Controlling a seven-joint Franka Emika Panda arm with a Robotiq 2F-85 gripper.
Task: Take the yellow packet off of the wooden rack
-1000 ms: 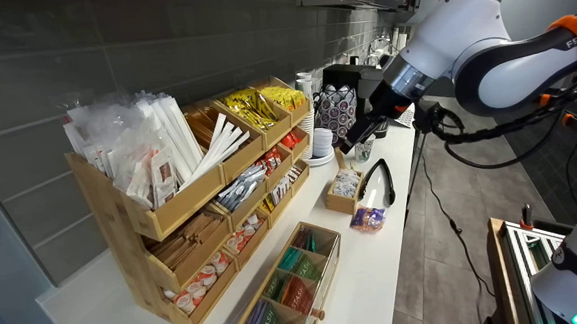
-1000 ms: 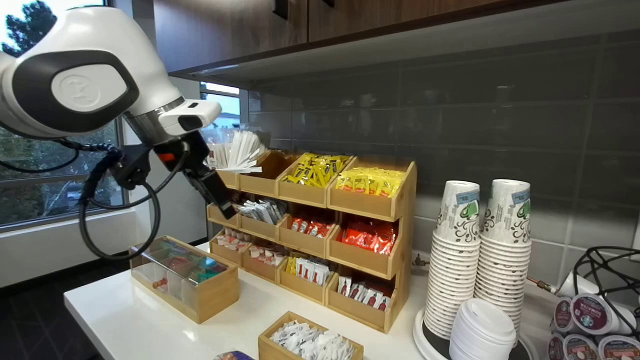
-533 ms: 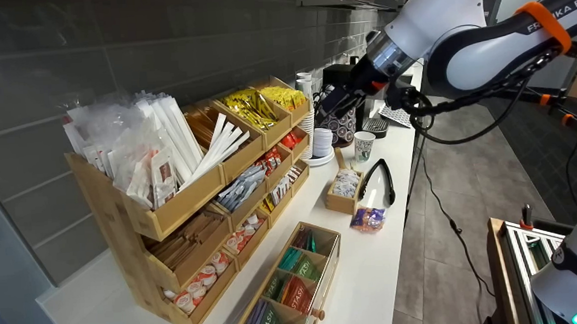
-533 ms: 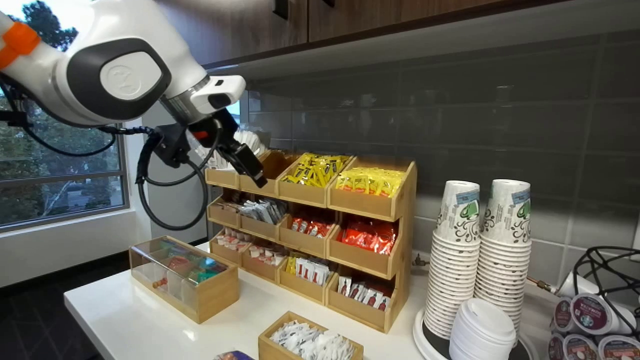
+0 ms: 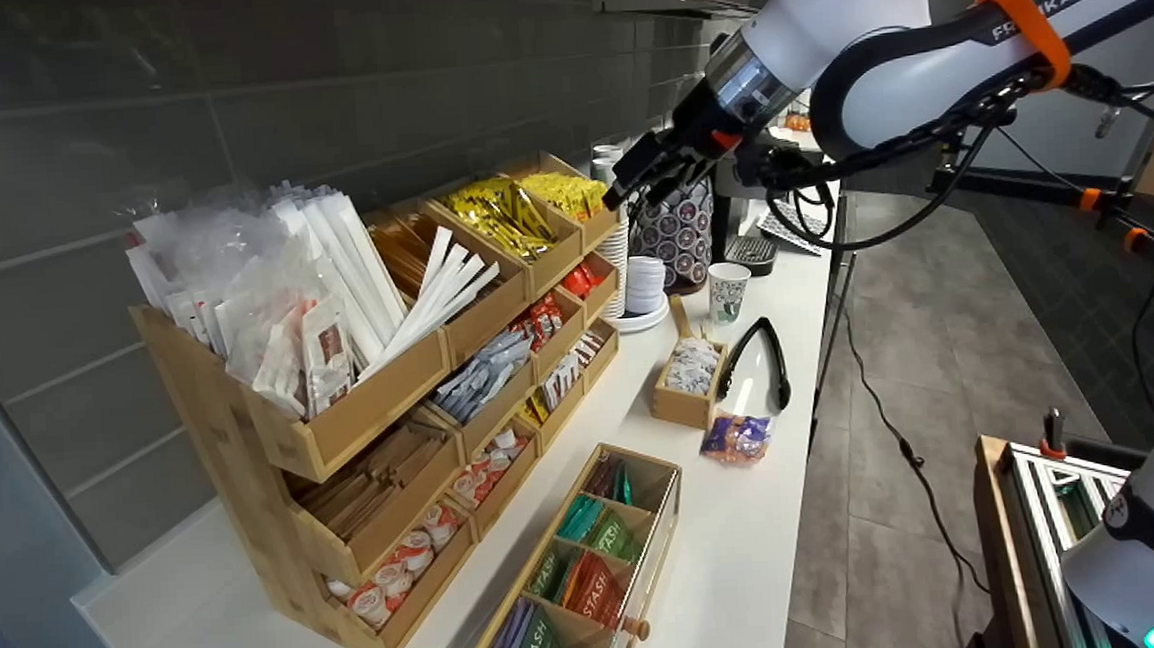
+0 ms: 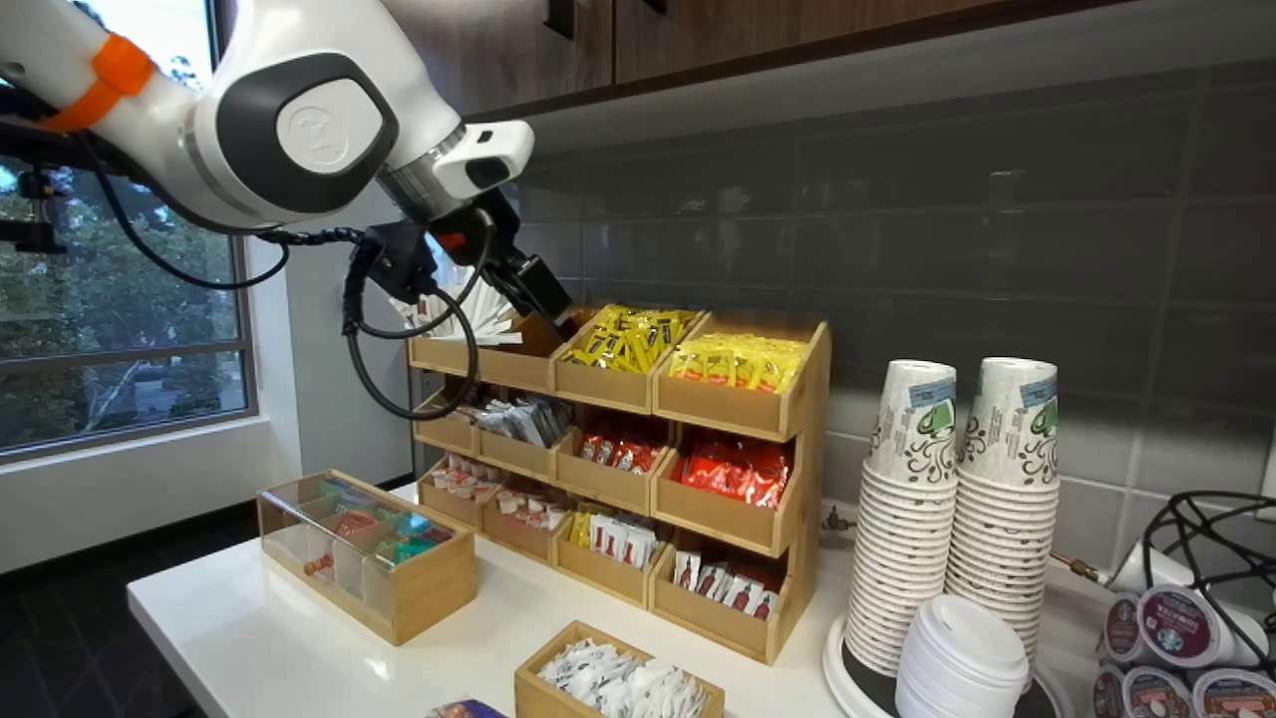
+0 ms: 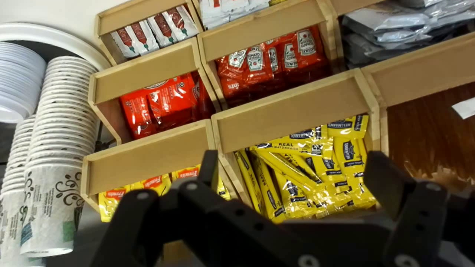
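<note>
The wooden rack (image 5: 206,457) stands against the tiled wall with three tiers of slanted bins; it also shows in the other views (image 6: 815,419) (image 7: 293,113). Shiny yellow packets (image 7: 313,163) lie heaped in a top-tier bin, also visible in both exterior views (image 5: 500,216) (image 6: 630,339). The bin beside it holds more yellow packets (image 6: 740,361) with red labels, partly hidden by a finger in the wrist view (image 7: 157,183). My gripper (image 7: 297,174) is open and empty. Its fingers frame the first heap from above. In the exterior views it hovers near the top tier (image 5: 619,193) (image 6: 566,327).
Stacked paper cups (image 6: 902,529) (image 7: 55,155) stand beside the rack. White straws (image 5: 435,303) stick out of a top bin. A tea box (image 6: 429,588) and a small tray of white sachets (image 5: 684,408) stand in front. A cabinet (image 6: 797,90) hangs above.
My gripper has risen from in front of the middle tier and moved in towards the rack's top tier. The packets and the rack have not moved.
</note>
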